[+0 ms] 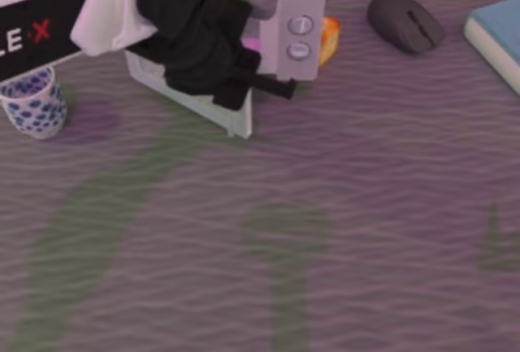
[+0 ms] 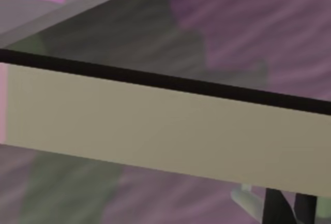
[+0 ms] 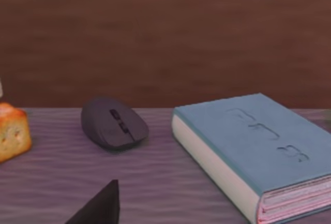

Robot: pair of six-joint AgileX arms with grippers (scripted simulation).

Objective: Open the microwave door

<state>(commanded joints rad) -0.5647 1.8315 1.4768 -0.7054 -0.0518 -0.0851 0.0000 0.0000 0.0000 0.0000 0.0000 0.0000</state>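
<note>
From above, the microwave (image 1: 284,10) sat at the back of the table (image 1: 366,230), a little left of the middle. The microwave door (image 1: 191,100) was swung part way open, sticking out toward the front. My left arm reached over it, and the left gripper (image 1: 272,85) was down by the door's free edge. The black arm hid the fingers, so I could not tell if they were squeezing anything. A blue-spotted cup (image 1: 34,102) stood at the left. A bit of bread (image 1: 327,39) peeked out just right of the microwave. A dark mouse (image 1: 405,21) lay further right, and a blue book (image 1: 497,39) was at the right edge.

In the left wrist view, the pale door edge (image 2: 165,125) ran right across, very close, with a dark strip on top of it.

In the right wrist view, the bread (image 3: 13,131), the mouse (image 3: 114,123) and the book (image 3: 253,146) lay on the table. One dark tip of the right gripper (image 3: 98,208) showed, so I could not tell its state.
</note>
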